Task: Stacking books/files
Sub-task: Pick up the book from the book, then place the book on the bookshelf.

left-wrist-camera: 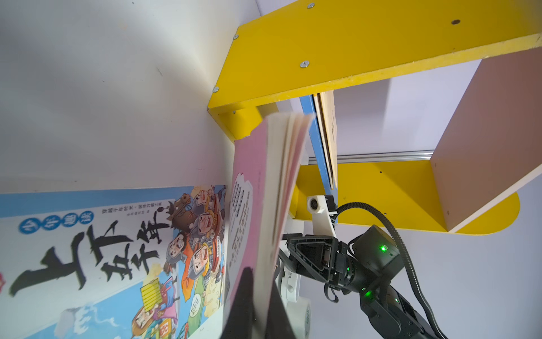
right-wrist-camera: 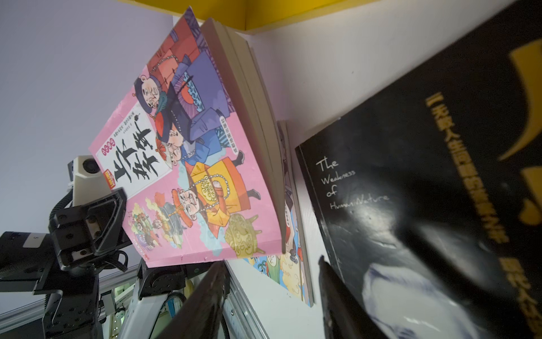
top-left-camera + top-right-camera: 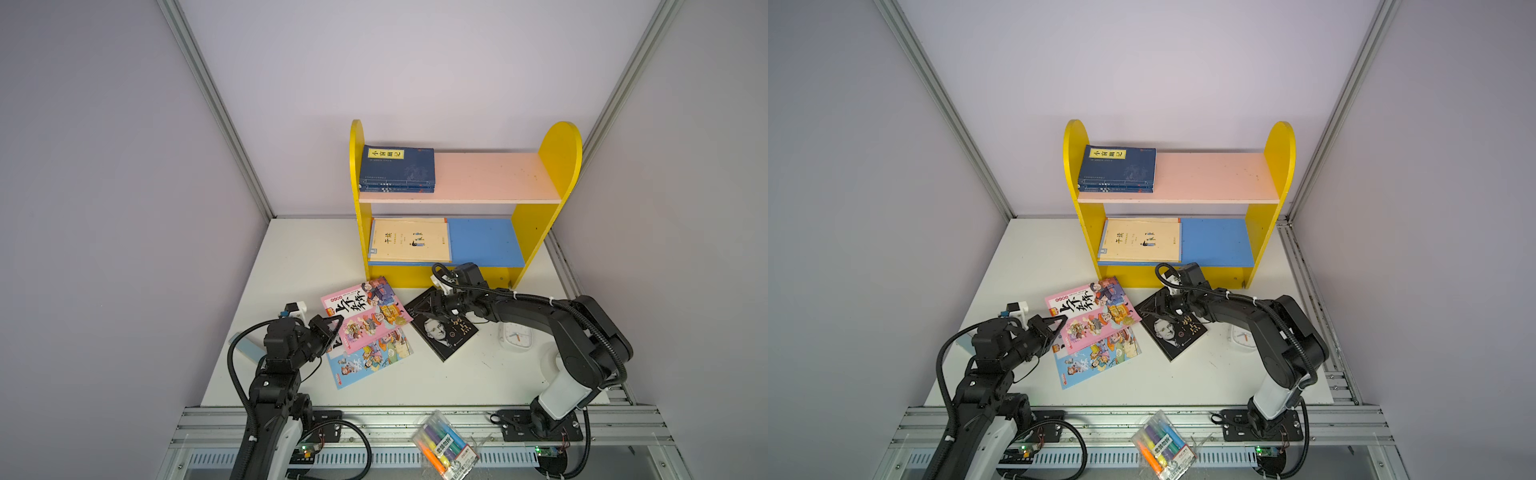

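the left wrist view alone shows the pink cartoon book (image 1: 258,187) from behind: back cover, pages fanning at the far end, raised off the blue cartoon book (image 1: 88,249), which lies flat on the white table (image 1: 102,88). only the right wrist view makes the english title on the black portrait book (image 2: 425,190) readable. only the top views take in the whole yellow shelf unit (image 3: 557,166), with the navy books (image 3: 399,166) stacked at the left end of its pink upper board and the cream books (image 3: 409,241) at the left end of the blue lower board.

the left gripper (image 3: 334,322) is clenched on the near edge of the pink cartoon book, holding it tilted above the blue one. the right gripper (image 2: 272,278) stands about half spread with nothing between its jaws, low at the black portrait book's corner nearest the pink one; whether a finger touches the cover i cannot tell.
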Controlling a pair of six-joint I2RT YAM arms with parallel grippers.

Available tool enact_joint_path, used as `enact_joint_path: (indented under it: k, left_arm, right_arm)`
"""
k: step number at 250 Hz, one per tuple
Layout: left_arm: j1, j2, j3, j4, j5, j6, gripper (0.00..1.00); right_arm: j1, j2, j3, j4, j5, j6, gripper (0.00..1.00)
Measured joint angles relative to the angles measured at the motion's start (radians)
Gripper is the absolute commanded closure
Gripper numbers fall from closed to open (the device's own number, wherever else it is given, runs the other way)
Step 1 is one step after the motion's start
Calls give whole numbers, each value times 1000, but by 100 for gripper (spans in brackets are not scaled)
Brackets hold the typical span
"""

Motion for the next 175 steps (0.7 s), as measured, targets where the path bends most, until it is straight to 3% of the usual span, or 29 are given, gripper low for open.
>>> enact_joint_path:
  k: [175]
  left_arm:
    - [2,11,-77,198,23,-119,100]
  right_arm:
    - [-6,15,-24,69,-31,49,45]
